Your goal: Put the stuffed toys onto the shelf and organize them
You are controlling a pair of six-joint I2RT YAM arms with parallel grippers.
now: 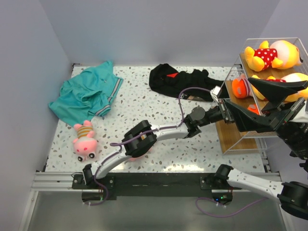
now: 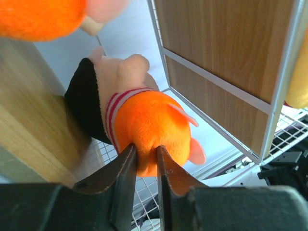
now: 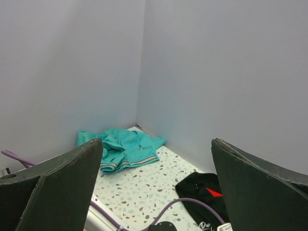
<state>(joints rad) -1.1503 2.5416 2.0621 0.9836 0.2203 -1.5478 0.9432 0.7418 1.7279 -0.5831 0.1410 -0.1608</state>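
My left gripper [image 2: 147, 155] is shut on the orange head of a black-trousered doll [image 2: 154, 122] in a striped top and holds it inside the shelf [image 2: 226, 53], beside a wooden board. In the top view the doll [image 1: 239, 86] sits at the left edge of the shelf [image 1: 233, 137]. Two yellow-orange bears [image 1: 269, 55] in red dotted tops lie on its upper tiers. A pink pig [image 1: 85, 142] lies on the table at the left. My right gripper [image 1: 244, 97] is wide open and empty, raised in front of the shelf; its fingers [image 3: 57, 183] frame the far corner.
A teal polo shirt [image 1: 86, 94] lies at the back left and also shows in the right wrist view [image 3: 126, 147]. A black garment [image 1: 178, 79] with a red mark lies at the back middle. A purple cable [image 1: 182, 103] arcs over the left arm. Grey walls surround the table.
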